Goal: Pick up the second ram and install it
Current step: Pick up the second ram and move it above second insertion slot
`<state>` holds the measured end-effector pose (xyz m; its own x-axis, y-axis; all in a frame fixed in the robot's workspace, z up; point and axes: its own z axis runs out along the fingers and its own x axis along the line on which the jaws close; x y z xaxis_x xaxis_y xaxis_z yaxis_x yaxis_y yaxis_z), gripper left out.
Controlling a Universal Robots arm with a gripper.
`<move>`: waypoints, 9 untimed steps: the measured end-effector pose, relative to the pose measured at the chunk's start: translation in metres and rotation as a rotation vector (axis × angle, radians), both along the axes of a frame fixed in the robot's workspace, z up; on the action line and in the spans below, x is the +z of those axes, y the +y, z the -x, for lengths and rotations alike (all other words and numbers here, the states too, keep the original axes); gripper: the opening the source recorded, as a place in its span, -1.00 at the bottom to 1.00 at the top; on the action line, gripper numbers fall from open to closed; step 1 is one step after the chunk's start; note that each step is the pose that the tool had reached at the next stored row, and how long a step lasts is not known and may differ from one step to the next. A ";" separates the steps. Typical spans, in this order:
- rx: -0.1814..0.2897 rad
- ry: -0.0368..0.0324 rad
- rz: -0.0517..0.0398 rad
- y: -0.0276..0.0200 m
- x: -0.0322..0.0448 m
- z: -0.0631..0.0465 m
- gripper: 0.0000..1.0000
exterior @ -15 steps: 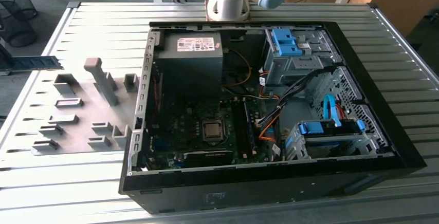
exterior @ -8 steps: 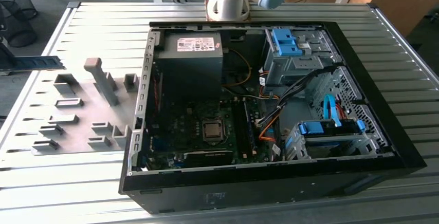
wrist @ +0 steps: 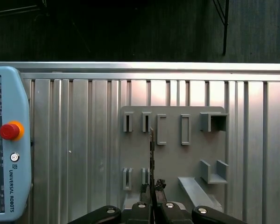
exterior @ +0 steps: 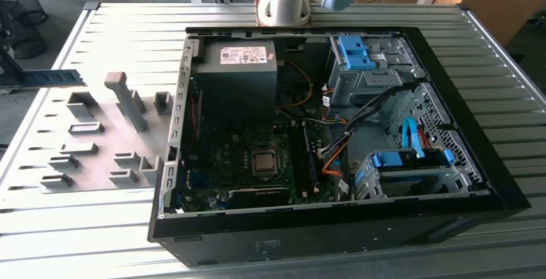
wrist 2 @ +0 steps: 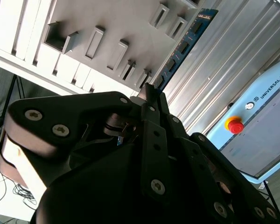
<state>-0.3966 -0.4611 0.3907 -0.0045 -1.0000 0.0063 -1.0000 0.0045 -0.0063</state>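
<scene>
Fingers [wrist: 159, 184] of the gripper [wrist: 152, 187] are pinched narrowly on one end of the second ram [wrist: 152, 149], which the first wrist view shows edge-on as a thin dark line. The second wrist view turns it broadside: the gripper [wrist 2: 149, 92] is mostly a dark bulk that hides the clamped end, and the second ram [wrist 2: 183, 45] runs out from it as a blue-green strip with small chips we can barely make out.

Behind the stick lies the grey fixture plate [wrist: 172, 158], its low blocks standing in rows, and under that the ribbed metal table [wrist: 84, 140]. A pale blue teach pendant [wrist: 4, 154] with a red button [wrist: 9, 131] rests on the table beside the plate, cut off by the picture edge. It also appears in the second wrist view, pendant [wrist 2: 266, 126] and button [wrist 2: 234, 125].

In the exterior view the second ram [exterior: 47, 79] hangs level at the exterior view's left, beside the fixture plate [exterior: 94, 144] and well apart from the computer case [exterior: 341, 237]. The gripper there is cropped to a dark scrap at the border.

The case lies open on the table [exterior: 128, 29]. Inside we see a power supply [exterior: 234, 77], a motherboard [exterior: 213, 164] with its processor socket [exterior: 265, 162], loose cables [exterior: 334, 151] and blue drive-bay clips [exterior: 354, 52]. The memory slots [exterior: 300, 157] are too dark for us to tell what sits in them. Farthest off stands the arm's base [exterior: 286, 0], its top cut off.
</scene>
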 end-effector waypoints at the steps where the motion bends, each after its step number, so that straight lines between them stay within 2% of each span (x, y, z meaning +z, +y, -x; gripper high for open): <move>1: 0.000 0.0000 0.0000 0.0000 0.0000 -0.001 -0.73; 9: 0.000 0.0000 0.0000 0.0000 0.0000 -0.007 -0.73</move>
<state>-0.3901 -0.4611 0.3907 -0.0045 -1.0000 0.0063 -1.0000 0.0045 -0.0062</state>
